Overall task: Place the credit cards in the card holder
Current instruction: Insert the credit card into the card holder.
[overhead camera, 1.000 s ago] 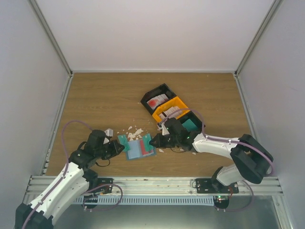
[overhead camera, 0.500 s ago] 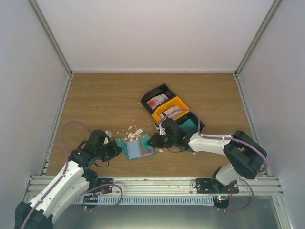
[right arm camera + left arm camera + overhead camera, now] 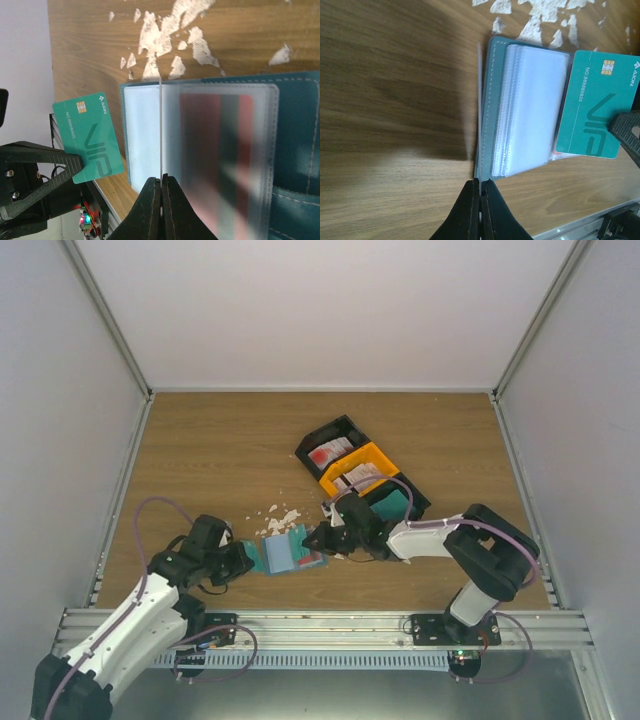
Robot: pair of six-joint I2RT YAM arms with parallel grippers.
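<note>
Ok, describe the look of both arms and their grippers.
The left arm and right arm have white shells between black joints, each trailed by a thin lilac cable. The left gripper and right gripper are black, with fingers tapering to narrow tips. No markings are readable.

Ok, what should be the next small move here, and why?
Probably ease the right jaws' teal card into a clear sleeve: it hangs over the open card holder, outside every sleeve, while the left jaws hold a second card beside the holder.

White walls (image 3: 330, 310), wooden tabletop (image 3: 220, 450)
</note>
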